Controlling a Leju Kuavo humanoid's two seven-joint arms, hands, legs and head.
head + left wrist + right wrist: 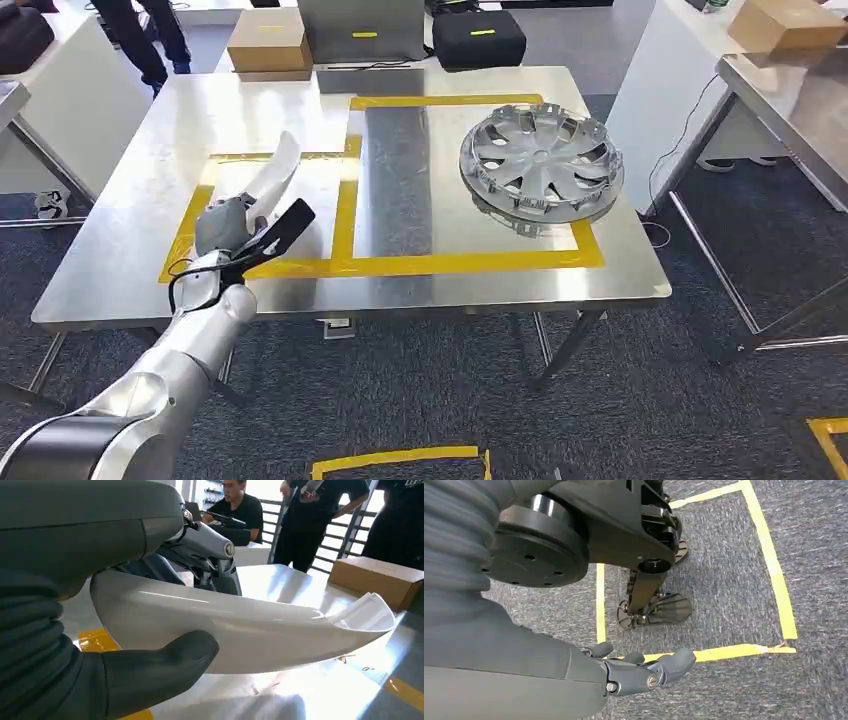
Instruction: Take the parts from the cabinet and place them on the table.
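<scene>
Over the counter (120, 250) at eight o'clock, the left hand (235, 232) grips a white curved part (275, 170); right hand (644, 672) hangs empty, fingers loosely apart. Hubcap (541, 160) lies at two o'clock.

white part's (240, 630) near end behind robot hand (75, 600)

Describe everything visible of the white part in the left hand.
The white part is a long, curved, glossy shell, plastic by its look, tapering to an open hollow end with a thin rim. The left hand grips one end, thumb under it and fingers over it. It slants up and away over the left yellow-taped rectangle on the steel table; whether it touches the table is unclear.
</scene>
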